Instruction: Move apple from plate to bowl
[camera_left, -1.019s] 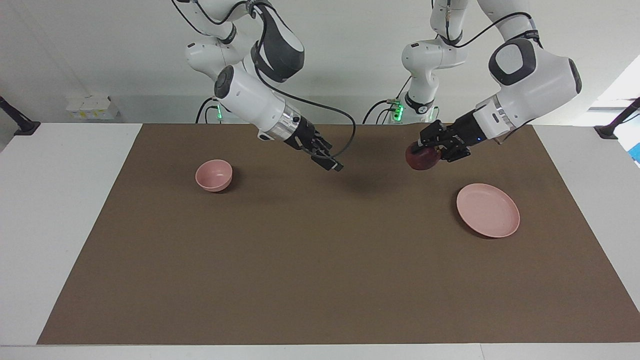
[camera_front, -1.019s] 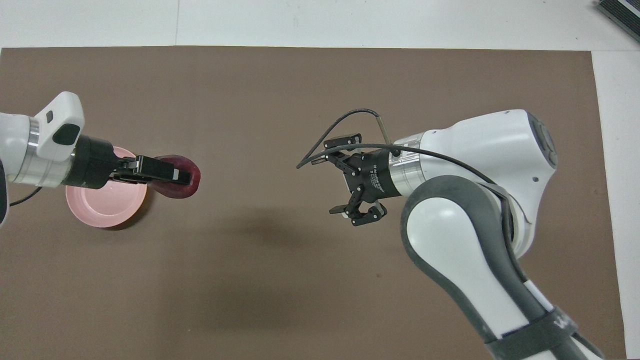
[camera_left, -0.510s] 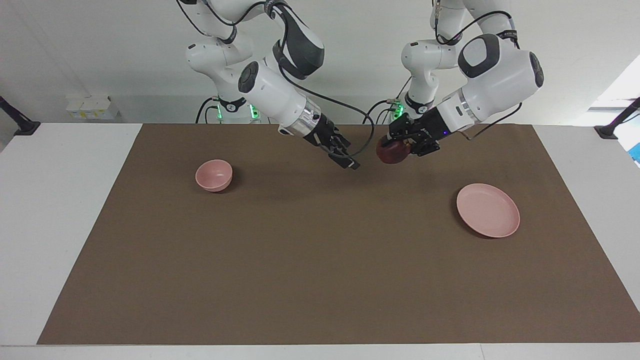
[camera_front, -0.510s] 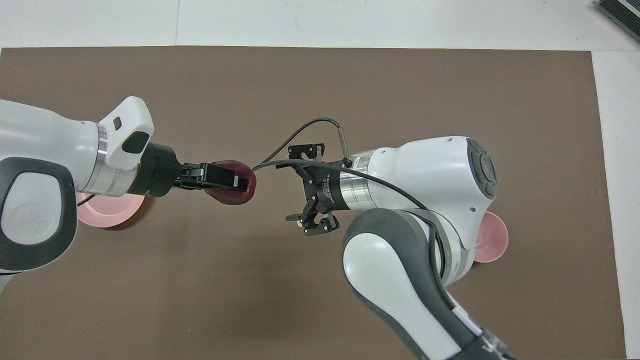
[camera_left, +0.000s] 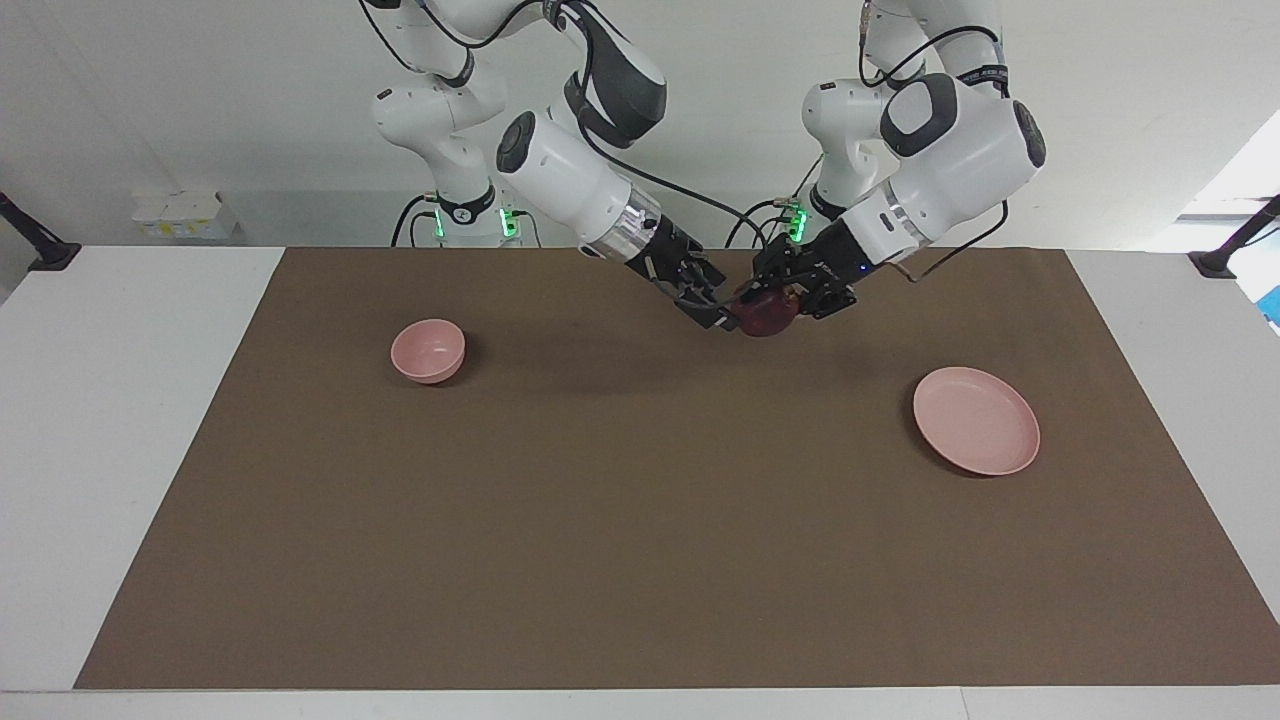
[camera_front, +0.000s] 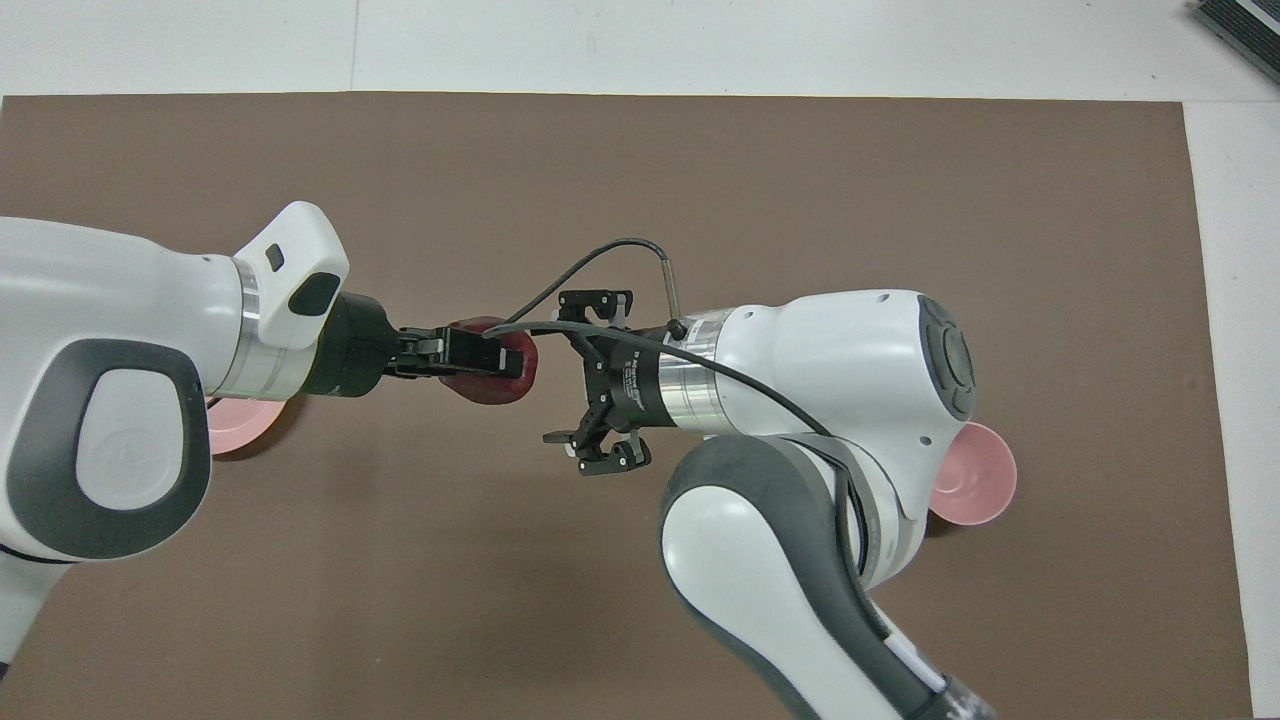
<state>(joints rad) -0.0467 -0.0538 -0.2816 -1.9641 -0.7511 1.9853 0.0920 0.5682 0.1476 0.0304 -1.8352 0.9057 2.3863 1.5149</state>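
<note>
**Apple off the plate, held over the middle of the desk at the handover point**

Facing view: The left gripper (camera_left: 778, 297) is clamped on the apple (camera_left: 766, 313), a dark red-maroon fruit held in the air over the brown mat (camera_left: 640, 520) near the middle of the desk (camera_left: 120, 420), between the two arms. The right gripper (camera_left: 708, 305) has its fingers spread apart and its tips right at the apple's side; whether they touch it I cannot tell. The pale pink plate (camera_left: 976, 434) lies bare toward the left arm's end of the desk, so lifting the fruit from it is done. The small deep pink bowl (camera_left: 428, 350) sits toward the right arm's end, well apart from the apple, with nothing visible inside it.

Overhead view: The left gripper (camera_front: 478, 353) reaches in from the left arm's side with its closed fingers across the top of the apple (camera_front: 505, 372). The right gripper (camera_front: 592, 385) faces it, jaws wide, the apple just beside the opening rather than between the fingers. Only an edge of the plate (camera_front: 238, 430) shows under the left arm, and the bowl (camera_front: 975, 475) peeks out from under the right arm.

By my judgement the task stands about halfway. Remaining are: the right gripper taking the apple, the left one letting go, the carry to the bowl, and the drop into it.
</note>
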